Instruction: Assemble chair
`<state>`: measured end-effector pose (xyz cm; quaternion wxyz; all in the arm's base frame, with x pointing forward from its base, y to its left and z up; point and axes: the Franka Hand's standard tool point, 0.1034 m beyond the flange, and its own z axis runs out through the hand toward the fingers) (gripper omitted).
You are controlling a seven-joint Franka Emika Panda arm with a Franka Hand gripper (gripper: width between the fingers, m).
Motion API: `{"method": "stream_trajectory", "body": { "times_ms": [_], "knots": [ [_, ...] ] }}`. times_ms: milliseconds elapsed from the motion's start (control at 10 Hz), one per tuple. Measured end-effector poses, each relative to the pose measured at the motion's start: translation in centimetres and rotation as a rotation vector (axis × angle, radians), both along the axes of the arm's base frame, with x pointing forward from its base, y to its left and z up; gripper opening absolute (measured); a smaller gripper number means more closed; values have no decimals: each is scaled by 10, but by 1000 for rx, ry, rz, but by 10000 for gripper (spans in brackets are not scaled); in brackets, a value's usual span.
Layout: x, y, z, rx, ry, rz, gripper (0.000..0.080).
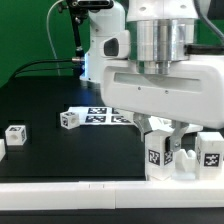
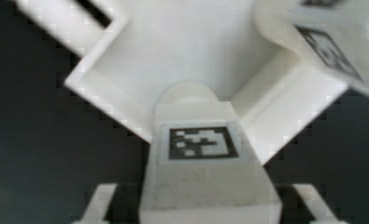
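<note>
The chair lies as loose white tagged parts. Two chunky tagged parts (image 1: 156, 155) (image 1: 211, 150) stand at the front of the exterior view's right, directly under my gripper (image 1: 172, 148). In the wrist view my gripper (image 2: 202, 206) straddles a white bar with a square tag (image 2: 202, 143). A dark finger pad shows between the bar and each finger (image 2: 106, 204), and the jaws are closed on it. Beyond the bar lies a wide angled white slab (image 2: 119, 62) and another tagged part (image 2: 323, 40). Two small tagged blocks (image 1: 15, 134) (image 1: 68, 120) sit on the exterior view's left.
The marker board (image 1: 100, 113) lies flat on the black table behind the gripper. A long plain white border rail (image 1: 70, 196) runs along the table's front edge. The robot's white base (image 1: 100, 45) stands at the back, with green backdrop behind it.
</note>
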<state>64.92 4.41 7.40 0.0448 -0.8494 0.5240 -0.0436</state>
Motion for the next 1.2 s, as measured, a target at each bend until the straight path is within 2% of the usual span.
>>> {"method": "stream_trajectory", "body": {
  "times_ms": [200,400,500,600,700,800,900,1000,1200],
  "knots": [
    [1,1,-1,72,30,-400,284],
    [0,1,-1,88,35,-525,284],
    [0,2,-1,86,35,-524,354],
    [0,3,-1,80,33,-464,538],
    [0,8,-2,64,16,-379,538],
    [0,11,-1,19,11,-167,626],
    [1,11,0,-31,2,102,645],
    [1,10,0,-30,2,123,645],
    [1,9,0,-55,0,288,649]
  ]
}}
